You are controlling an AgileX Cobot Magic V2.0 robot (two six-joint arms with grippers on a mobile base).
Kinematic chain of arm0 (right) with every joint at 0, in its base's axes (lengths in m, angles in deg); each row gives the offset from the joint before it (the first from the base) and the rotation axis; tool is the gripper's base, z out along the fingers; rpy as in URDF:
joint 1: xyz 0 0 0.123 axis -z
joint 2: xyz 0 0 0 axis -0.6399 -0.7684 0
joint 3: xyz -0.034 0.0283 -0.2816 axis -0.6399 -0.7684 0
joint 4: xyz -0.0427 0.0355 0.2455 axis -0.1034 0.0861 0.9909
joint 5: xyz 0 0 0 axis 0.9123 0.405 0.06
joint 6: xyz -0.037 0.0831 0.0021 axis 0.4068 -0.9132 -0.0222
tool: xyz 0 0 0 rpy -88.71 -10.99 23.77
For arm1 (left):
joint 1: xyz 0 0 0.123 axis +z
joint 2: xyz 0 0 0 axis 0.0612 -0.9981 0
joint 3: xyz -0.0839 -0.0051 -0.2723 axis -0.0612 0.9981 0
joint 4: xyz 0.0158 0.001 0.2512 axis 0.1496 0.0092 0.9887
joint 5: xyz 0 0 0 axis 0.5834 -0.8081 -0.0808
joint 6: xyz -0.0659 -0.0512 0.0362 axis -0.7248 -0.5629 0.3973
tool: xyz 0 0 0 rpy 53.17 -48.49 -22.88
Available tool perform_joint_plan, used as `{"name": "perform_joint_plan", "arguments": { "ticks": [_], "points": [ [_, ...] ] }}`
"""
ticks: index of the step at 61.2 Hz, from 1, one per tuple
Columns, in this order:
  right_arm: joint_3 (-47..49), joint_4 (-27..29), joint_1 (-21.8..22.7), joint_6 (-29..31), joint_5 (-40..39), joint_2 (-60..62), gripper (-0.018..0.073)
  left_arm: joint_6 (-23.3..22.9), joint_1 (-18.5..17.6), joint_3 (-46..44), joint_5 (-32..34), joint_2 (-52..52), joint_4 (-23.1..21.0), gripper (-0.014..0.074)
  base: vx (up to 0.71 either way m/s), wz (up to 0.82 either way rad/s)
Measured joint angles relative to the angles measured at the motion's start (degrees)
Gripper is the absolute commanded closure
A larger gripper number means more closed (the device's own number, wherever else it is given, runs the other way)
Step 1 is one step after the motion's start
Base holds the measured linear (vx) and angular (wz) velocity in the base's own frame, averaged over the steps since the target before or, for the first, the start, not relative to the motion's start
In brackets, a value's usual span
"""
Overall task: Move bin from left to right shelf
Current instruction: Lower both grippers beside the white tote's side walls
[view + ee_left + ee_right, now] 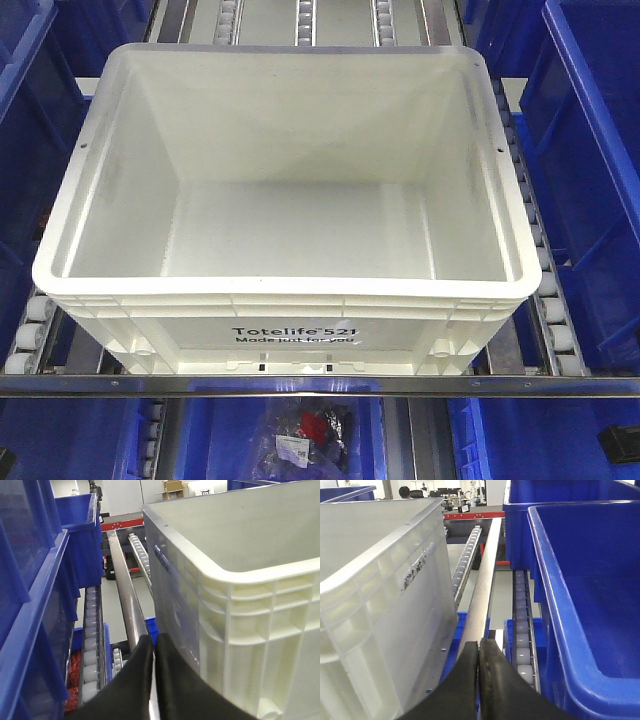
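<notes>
Bin [280,288] flanked: left gripper [153,641], right gripper [479,644], fingers together.

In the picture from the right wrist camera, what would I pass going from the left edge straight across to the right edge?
white bin → roller track → silver metal rail → second roller track → blue bin

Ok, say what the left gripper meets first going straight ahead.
Probably the silver metal shelf rail below the left gripper, though depth is unclear; the large white plastic tote passes alongside.
</notes>
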Motion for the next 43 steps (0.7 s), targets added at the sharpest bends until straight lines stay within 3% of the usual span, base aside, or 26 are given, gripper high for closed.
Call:
{"name": "perform_joint_plan", "arguments": {
  "ticks": [15,24,31,38,43],
  "points": [
    [0.00,0.00,0.00,0.00,-0.37,0.00,0.0566,0.00,0.00,0.00,0.05,0.00,0.00,0.0604,0.00,0.00],
    [0.00,0.05,0.00,0.00,-4.86,0.00,0.0566,0.00,0.00,0.00,1.87,0.00,0.00,0.0604,0.00,0.00],
    [0.00,0.05,0.00,-0.12,-13.40,0.00,0.0566,0.00,0.00,0.00,8.42,0.00,0.00,0.0604,0.00,0.00],
    [0.00,0.05,0.00,-0.16,-23.04,0.00,0.0566,0.00,0.00,0.00,19.76,0.00,-0.13,0.0604,0.00,0.00],
    [0.75,0.10,0.00,-0.16,-22.99,0.00,0.0566,0.00,0.00,-0.92,23.29,0.00,-1.25,0.0604,0.00,0.00]
  ]
}}
